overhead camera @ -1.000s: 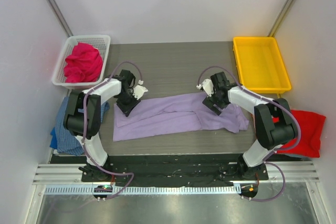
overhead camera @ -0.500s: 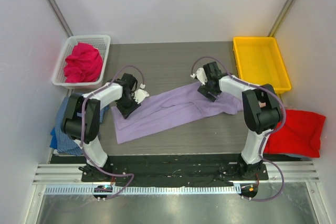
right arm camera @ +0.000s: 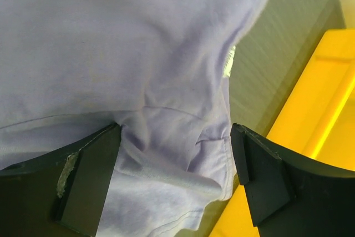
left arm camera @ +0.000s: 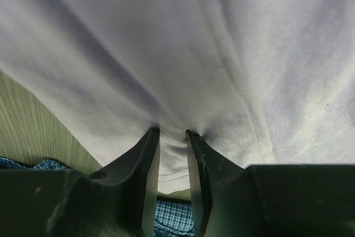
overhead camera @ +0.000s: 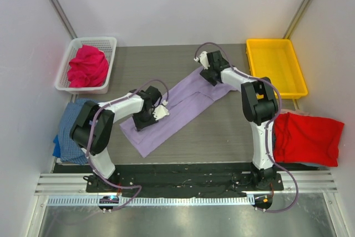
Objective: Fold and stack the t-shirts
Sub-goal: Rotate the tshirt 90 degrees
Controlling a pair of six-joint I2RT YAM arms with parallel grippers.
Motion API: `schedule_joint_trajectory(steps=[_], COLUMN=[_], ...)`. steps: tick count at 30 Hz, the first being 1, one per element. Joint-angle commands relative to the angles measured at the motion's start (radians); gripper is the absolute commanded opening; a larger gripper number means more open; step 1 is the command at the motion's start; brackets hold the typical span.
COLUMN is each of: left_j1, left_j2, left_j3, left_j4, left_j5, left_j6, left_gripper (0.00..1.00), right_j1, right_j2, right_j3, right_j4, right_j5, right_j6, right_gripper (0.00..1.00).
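Note:
The lavender t-shirt (overhead camera: 183,106) lies folded into a long strip, running diagonally from near left to far right on the table. My left gripper (overhead camera: 146,119) sits at its near-left end. In the left wrist view, the gripper (left arm camera: 172,131) has its narrow jaws pinching a pucker of lavender cloth (left arm camera: 166,54). My right gripper (overhead camera: 209,76) rests on the far end. Its jaws (right arm camera: 176,131) stand wide open with bunched hem (right arm camera: 166,154) between them. The red t-shirt (overhead camera: 308,137) lies at the right edge, and the magenta one (overhead camera: 87,65) is in the basket. The blue checked one (overhead camera: 65,131) lies at the left.
The white mesh basket (overhead camera: 94,40) stands at the back left. The yellow tray (overhead camera: 250,62) stands at the back right, just beside the right gripper, and its wall (right arm camera: 321,109) shows in the right wrist view. Blue checked cloth (left arm camera: 175,215) shows below the left fingers.
The right gripper has moved toward the back and left, dragging the shirt's right end with it. The left gripper slid right and nearer. The shirt now lies diagonally.

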Motion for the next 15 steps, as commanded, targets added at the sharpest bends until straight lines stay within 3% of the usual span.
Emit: schedule_joint_trajectory(steps=[1, 15], left_j1=[-0.054, -0.288], left_j2=[0.076, 0.24], left_j3=[0.006, 0.225], left_j4=[-0.096, -0.205], left_j5=[0.012, 0.048], left_j6=[-0.01, -0.004], left_gripper=[0.31, 0.3], right_j1=[-0.027, -0.029], right_j2=[0.145, 0.288], right_j3=[0.076, 0.331], right_j4=[0.031, 0.103], right_j5=[0.0, -0.055], right_j6=[0.034, 0.011], right_gripper=[0.91, 0.91])
